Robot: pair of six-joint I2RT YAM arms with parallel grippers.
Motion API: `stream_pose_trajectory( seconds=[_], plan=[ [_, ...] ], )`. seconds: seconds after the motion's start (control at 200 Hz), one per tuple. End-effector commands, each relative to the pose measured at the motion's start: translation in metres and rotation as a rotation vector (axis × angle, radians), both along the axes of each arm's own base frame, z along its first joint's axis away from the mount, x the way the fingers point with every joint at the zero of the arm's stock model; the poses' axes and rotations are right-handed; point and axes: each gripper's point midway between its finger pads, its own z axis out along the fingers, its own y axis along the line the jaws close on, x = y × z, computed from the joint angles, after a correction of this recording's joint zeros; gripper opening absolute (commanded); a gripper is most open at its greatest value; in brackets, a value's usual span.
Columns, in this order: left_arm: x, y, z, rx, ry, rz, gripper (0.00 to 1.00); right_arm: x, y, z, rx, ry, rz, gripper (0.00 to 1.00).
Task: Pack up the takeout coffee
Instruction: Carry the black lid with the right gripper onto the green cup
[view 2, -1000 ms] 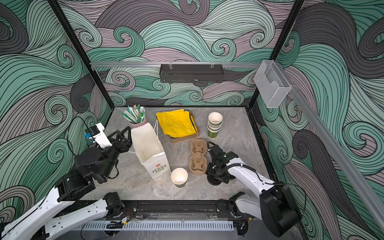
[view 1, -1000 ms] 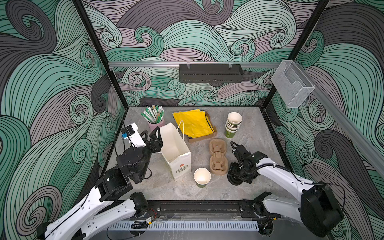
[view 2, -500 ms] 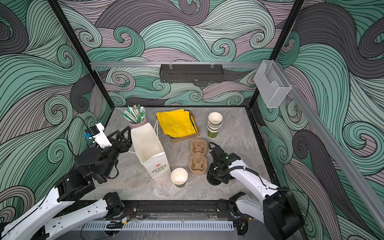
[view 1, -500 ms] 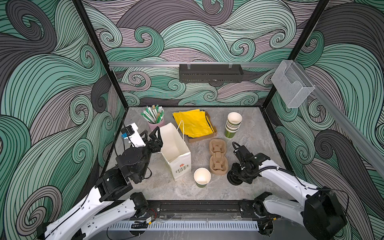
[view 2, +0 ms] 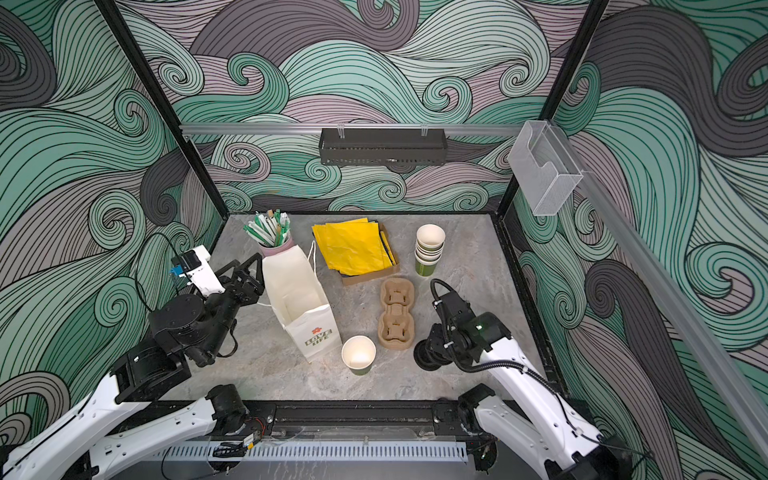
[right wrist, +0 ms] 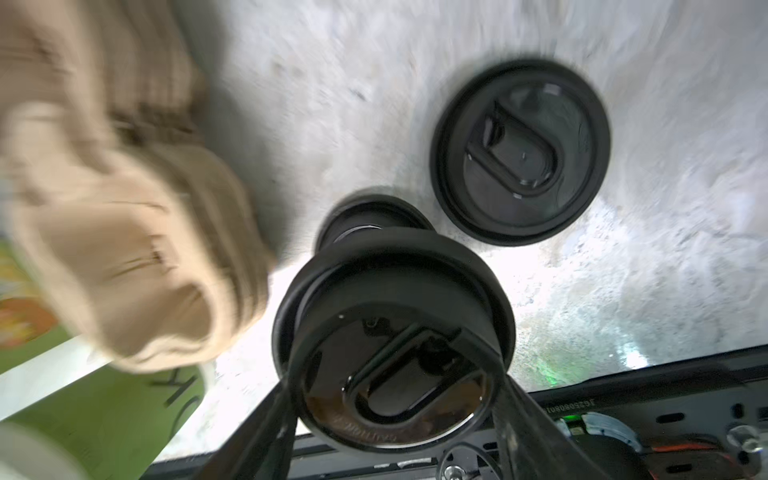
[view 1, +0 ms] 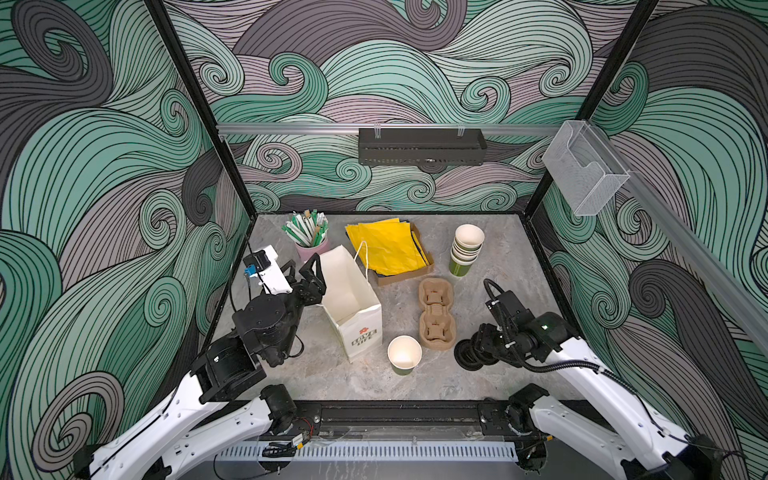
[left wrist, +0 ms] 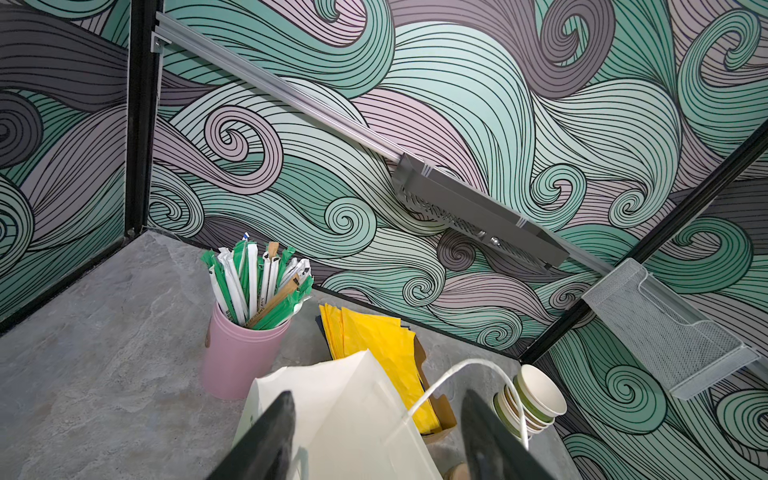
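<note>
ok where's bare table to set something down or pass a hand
Widest: the stretch of table between the cup stack and the side wall. Also bare: the narrow front strip between the lone cup and the front rail, and the back corner beside the straw holder. Crowded: paper bag, carrier, napkin box, and the lids where the right gripper holds one up above the rest.

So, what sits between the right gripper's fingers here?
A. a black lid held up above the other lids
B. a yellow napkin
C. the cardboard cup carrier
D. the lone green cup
A: in the right wrist view the right gripper has a finger on each side of a black lid held up above the other lids, while the lone green cup stands uncapped beside the paper bag.
</note>
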Motion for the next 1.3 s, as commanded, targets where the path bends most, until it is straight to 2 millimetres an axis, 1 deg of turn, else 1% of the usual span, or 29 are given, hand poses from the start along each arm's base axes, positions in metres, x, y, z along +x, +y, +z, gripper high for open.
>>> stream_pose_trajectory(
  seconds=[0.0,0.055,0.09,0.18,0.22,0.245,0.33,0.42,0.63,0.71,0.775,0.845,0.905,1.0,1.111,1.296],
  plan=[
    [-0.001,0.006,-0.002,-0.012,0.015,0.023,0.65,-0.003,-0.007,0.022,-0.07,-0.01,0.092,0.71],
    [-0.002,0.012,-0.01,-0.014,0.036,0.054,0.65,0.0,0.0,0.033,-0.078,-0.023,0.157,0.71],
    [-0.002,0.021,-0.018,-0.014,0.056,0.108,0.65,0.003,0.007,0.04,-0.088,-0.031,0.2,0.71],
    [-0.013,0.058,-0.053,-0.024,0.143,0.29,0.64,0.006,0.035,0.053,-0.119,-0.062,0.348,0.72],
    [-0.02,0.072,-0.064,-0.057,0.155,0.346,0.63,0.006,0.048,0.059,-0.135,-0.07,0.409,0.71],
    [-0.023,0.078,-0.069,-0.074,0.158,0.362,0.62,0.006,0.055,0.061,-0.143,-0.072,0.445,0.72],
    [-0.029,0.085,-0.082,-0.115,0.147,0.369,0.61,0.006,0.081,0.072,-0.144,-0.081,0.55,0.71],
    [-0.033,0.091,-0.09,-0.137,0.145,0.379,0.6,0.0,0.108,0.074,-0.131,-0.059,0.652,0.72],
    [-0.042,0.105,-0.099,-0.128,0.16,0.415,0.61,-0.018,0.165,0.055,-0.11,0.018,0.823,0.72],
    [-0.044,0.107,-0.1,-0.139,0.159,0.413,0.61,-0.023,0.179,0.047,-0.123,0.037,0.865,0.71],
    [-0.043,0.104,-0.097,-0.146,0.148,0.387,0.61,-0.025,0.186,0.041,-0.124,0.052,0.882,0.72],
    [-0.038,0.092,-0.09,-0.134,0.129,0.322,0.61,-0.026,0.193,0.036,-0.112,0.062,0.89,0.71],
    [-0.033,0.078,-0.079,-0.129,0.1,0.246,0.62,-0.025,0.198,0.032,-0.111,0.069,0.896,0.71],
    [-0.031,0.064,-0.064,-0.122,0.076,0.158,0.63,-0.024,0.205,0.027,-0.116,0.081,0.906,0.72],
    [-0.032,0.061,-0.054,-0.101,0.083,0.129,0.64,-0.024,0.214,0.024,-0.112,0.089,0.921,0.72],
    [-0.03,0.06,-0.051,-0.071,0.095,0.138,0.64,-0.024,0.219,0.022,-0.12,0.101,0.93,0.72]
  ],
)
